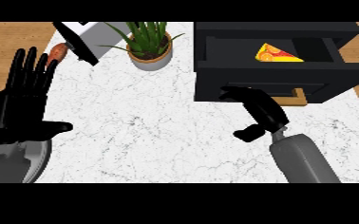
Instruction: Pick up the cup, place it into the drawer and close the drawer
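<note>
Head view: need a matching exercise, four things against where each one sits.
Things:
1. potted plant
2. yellow wedge
3. left hand
4. right hand

Places:
A. at the front of the drawer
B. at the view's left edge, open, fingers up
C. inside the open drawer
D. on the counter, left of the drawer

Pairs: 1-D, 2-C, 3-B, 4-A
</note>
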